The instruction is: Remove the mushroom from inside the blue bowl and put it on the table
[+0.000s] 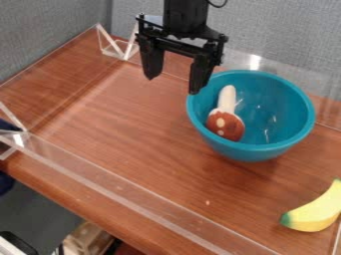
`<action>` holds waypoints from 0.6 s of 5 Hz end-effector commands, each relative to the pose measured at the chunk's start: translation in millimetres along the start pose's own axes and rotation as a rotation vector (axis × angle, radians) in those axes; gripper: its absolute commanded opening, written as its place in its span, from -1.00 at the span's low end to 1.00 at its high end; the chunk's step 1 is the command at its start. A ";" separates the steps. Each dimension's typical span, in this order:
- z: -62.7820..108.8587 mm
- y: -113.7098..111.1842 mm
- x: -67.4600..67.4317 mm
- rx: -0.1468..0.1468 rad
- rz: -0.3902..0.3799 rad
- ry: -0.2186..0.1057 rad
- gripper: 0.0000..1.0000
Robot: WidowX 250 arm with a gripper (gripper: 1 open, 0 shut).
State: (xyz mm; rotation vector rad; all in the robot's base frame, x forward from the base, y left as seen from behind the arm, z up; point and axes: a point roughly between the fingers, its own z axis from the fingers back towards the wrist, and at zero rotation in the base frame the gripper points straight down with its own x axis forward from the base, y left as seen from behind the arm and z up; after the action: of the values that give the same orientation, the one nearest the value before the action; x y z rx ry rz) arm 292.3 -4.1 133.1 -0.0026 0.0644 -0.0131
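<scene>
The blue bowl [258, 129] sits on the right half of the wooden table [120, 110]. Inside it lies the mushroom [226, 112], tipped on its side, cream stem pointing toward the back and reddish-brown cap toward the front left wall of the bowl. My black gripper [176, 70] hangs just left of and behind the bowl's rim, fingers pointing down and spread apart, nothing between them. It is open and stands apart from the mushroom.
A yellow banana [317, 209] lies at the front right corner. Clear acrylic walls [120, 194] border the table along the front and left, with a triangular brace [118, 45] at the back left.
</scene>
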 end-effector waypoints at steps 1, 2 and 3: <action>-5.2 -0.8 0.2 -0.001 0.006 0.013 1.00; -16.0 -15.9 9.1 0.007 0.004 0.003 1.00; -24.0 -30.0 22.7 0.009 0.027 -0.008 1.00</action>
State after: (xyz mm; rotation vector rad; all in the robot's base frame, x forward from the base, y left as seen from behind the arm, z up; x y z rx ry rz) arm 304.3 -33.3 90.3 0.0110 0.1207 0.0148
